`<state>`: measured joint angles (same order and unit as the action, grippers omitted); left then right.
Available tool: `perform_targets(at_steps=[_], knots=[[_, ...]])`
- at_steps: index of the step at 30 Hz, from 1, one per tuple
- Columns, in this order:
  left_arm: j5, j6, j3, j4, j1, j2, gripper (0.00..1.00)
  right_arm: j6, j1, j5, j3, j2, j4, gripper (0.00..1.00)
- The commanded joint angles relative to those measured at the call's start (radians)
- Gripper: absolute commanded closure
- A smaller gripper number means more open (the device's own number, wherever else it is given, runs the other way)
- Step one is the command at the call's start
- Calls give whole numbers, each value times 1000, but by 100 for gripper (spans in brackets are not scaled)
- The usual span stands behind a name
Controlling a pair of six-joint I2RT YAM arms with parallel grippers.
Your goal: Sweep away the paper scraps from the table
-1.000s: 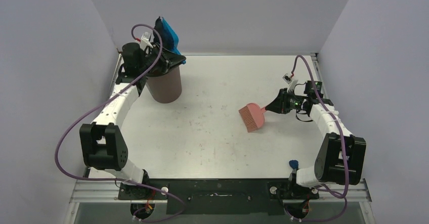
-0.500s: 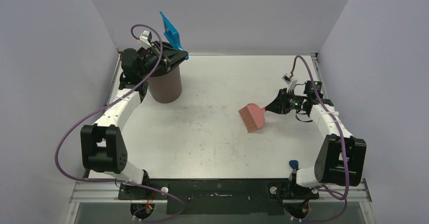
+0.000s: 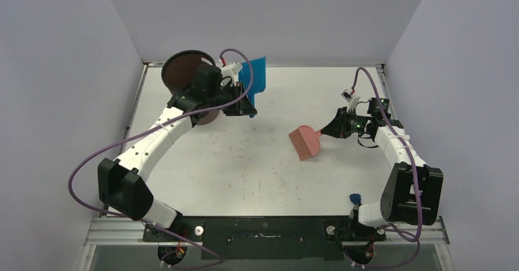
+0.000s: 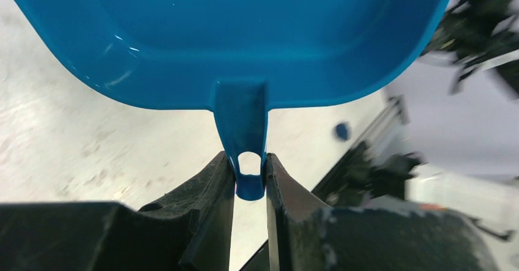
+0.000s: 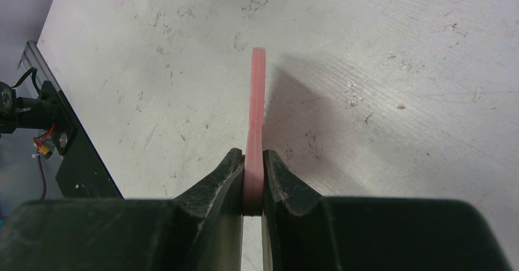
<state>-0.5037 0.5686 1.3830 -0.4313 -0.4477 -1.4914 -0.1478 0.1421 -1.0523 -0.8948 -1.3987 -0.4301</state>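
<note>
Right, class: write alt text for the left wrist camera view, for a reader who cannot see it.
The left gripper is shut on the short handle of a bright blue dustpan, whose pan fills the top of the frame. Behind it lies the white, speckled table.

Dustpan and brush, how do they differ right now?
The dustpan is bright blue; the brush is pink. The dustpan is held high, tilted on edge; the brush hangs low over the table. Both are pinched by their handles: dustpan in the left gripper, brush in the right gripper.
</note>
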Motion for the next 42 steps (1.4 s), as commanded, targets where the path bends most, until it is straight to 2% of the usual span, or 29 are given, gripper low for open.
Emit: perform_targets(at_steps=[1,7,16,24,35,38,42], knots=[[229,-312,25,-318,-68,18,100,-8,-6,-65,-31,24,19,95],[373,-338,-74,-383,-157,30,99,24,-5,-157,-37,-8,3,95],[426,-343,-240,-361,-243,-40,96,125,-38,-231,-11,-111,12,92],[417,-335,-297,-293,-271,-128,87,54,-162,-117,-35,-217,-78,88],[394,-343,-330,-262,-272,-157,69,-38,-190,-6,-99,-333,-177,76],[401,-353,-337,-259,-270,-149,67,-32,-190,82,-99,-311,-151,60],[436,-358,-347,-245,-267,-105,65,-23,-187,212,-79,-251,-95,27]])
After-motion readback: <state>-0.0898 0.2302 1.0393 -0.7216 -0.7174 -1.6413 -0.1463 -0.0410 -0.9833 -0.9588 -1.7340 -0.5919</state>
